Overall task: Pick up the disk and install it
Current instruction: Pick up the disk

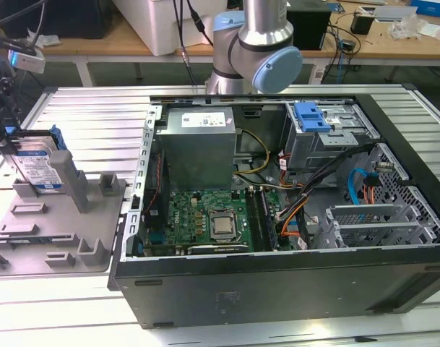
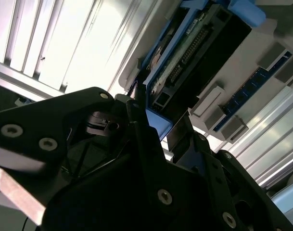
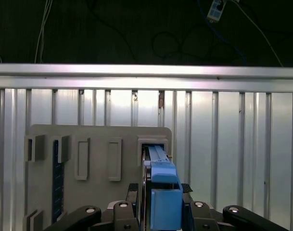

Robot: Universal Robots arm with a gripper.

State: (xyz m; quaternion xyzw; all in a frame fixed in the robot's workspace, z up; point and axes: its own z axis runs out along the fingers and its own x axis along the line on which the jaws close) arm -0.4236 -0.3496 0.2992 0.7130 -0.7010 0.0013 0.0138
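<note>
Pincer [image 3: 164, 204] grips the blue carrier of the disk [image 3: 158, 156] between its fingers. The disk stands upright on edge in a slot of the grey holder fixture [image 3: 98, 144]. In the exterior view, that fixture rests on the ribbed metal table [image 1: 82, 108] at the exterior view's left, just beside the open computer case [image 1: 277, 282].

Metal, plastic and a little wood

The disk [image 1: 40, 165] is bare silver metal under a glossy paper label, framed by a smooth blue plastic carrier. The gripper [image 3: 163, 202] is matt black, probably anodised metal, with bright screw heads. The holder [image 1: 61, 217] is matt grey plastic, and the table [image 1: 89, 116] is ribbed aluminium with a satin sheen. The computer case [image 1: 277, 289] is matt black outside and dull grey sheet metal inside, and the bench [image 1: 118, 45] behind is pale wood
</note>
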